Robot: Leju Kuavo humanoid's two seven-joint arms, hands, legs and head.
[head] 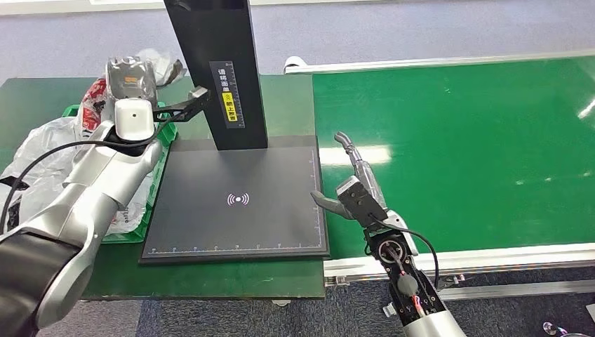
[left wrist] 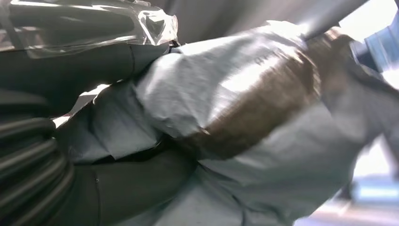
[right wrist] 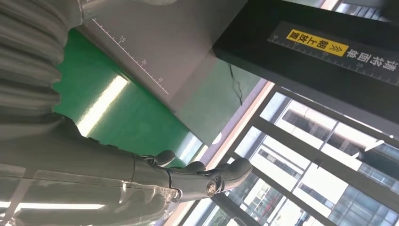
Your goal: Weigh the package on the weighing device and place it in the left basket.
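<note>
Left hand: the left hand (head: 132, 86) is raised over the far left corner of the worktop, fingers closed around the grey package (head: 130, 76); the left wrist view shows the wrinkled wrap pressed against the palm.
Package: off the scale, held above the green basket (head: 151, 203) at the worktop's left edge (the rim mostly hidden by white bags (head: 38, 158)).
Right hand: the right hand (head: 354, 189) is spread and holds nothing, hovering at the right edge of the scale (head: 238, 200), over the seam with the green conveyor belt (head: 456, 147).
Step in hand: placing, as I judge it, since the plate is bare.
Doing it well: lower until the package rests on the bags, then let go; keep the arm away from the black post (head: 214, 70).
Surface: dark green worktop, 1 black scale plate with ruler marks along its edges.
Room: grey-blue floor; large windows in the right wrist view.
</note>
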